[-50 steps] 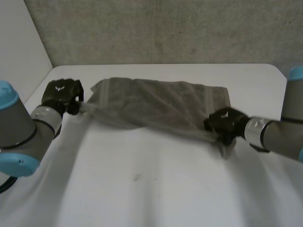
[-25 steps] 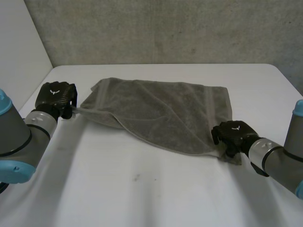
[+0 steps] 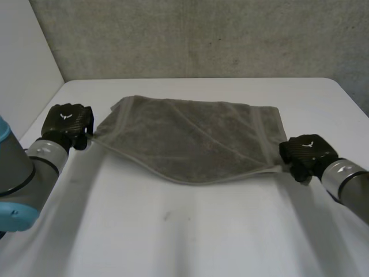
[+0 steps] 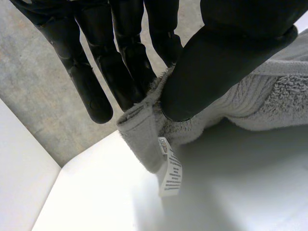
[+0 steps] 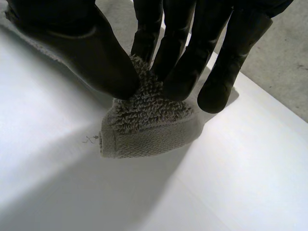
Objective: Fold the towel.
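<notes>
A grey towel [image 3: 190,138] is stretched between my two hands over the white table [image 3: 190,231], its front edge sagging in a curve. My left hand [image 3: 68,122] pinches the towel's near left corner; the left wrist view shows the thumb [image 4: 216,67] pressing the cloth corner [image 4: 144,130], with its white label [image 4: 169,174], against the fingers [image 4: 115,62]. My right hand [image 3: 305,154] holds the near right corner. In the right wrist view its thumb [image 5: 86,53] and fingers [image 5: 187,62] pinch that towel corner [image 5: 144,125] just above the table.
A grey concrete wall [image 3: 202,34] runs behind the table. A white panel [image 3: 23,63] stands at the left side. Bare table surface lies in front of the towel and on both sides.
Both hands have moved apart, pulling the towel taut. The right hand shifted right along the cloth and now pinches the right corner; the bunched front edge has spread out.
</notes>
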